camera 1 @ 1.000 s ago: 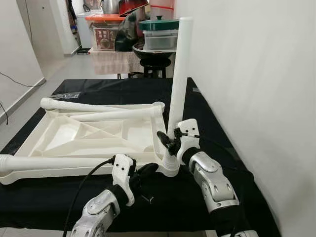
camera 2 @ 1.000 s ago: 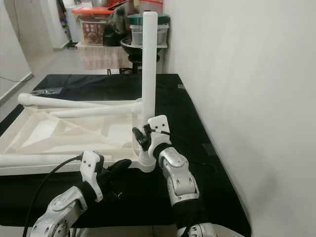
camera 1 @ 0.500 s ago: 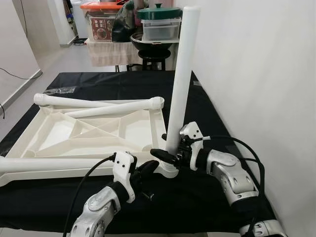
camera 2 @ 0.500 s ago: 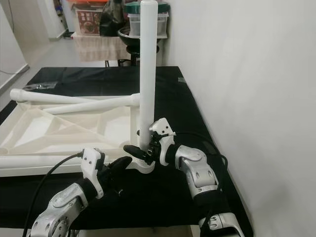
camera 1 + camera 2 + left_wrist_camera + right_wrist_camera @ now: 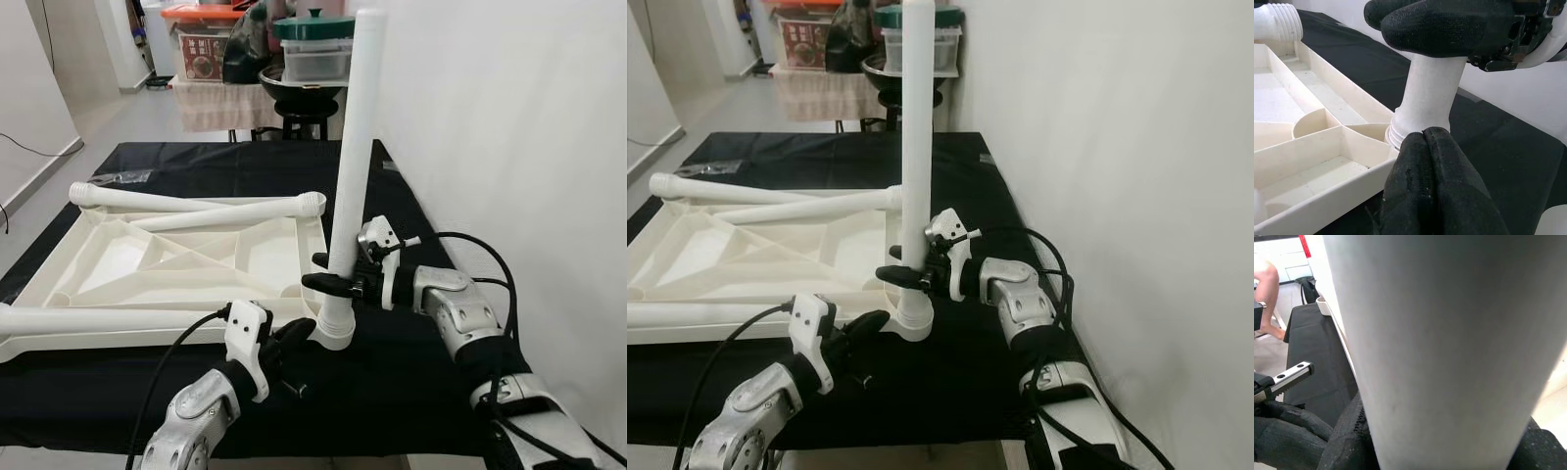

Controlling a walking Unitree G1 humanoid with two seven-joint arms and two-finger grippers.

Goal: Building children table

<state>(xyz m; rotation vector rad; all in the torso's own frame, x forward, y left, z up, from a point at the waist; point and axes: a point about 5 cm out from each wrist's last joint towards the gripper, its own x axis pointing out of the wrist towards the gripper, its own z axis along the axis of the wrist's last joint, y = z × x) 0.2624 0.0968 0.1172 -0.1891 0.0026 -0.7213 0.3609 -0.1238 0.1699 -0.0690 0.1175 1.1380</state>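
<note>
Matt white plastic table leg [image 5: 355,166]

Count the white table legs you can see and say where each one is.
4. One white plastic leg stands upright at the upside-down white tabletop's near right corner, held by the right claw; two lie crossing at the far edge; one lies along the near edge.
</note>
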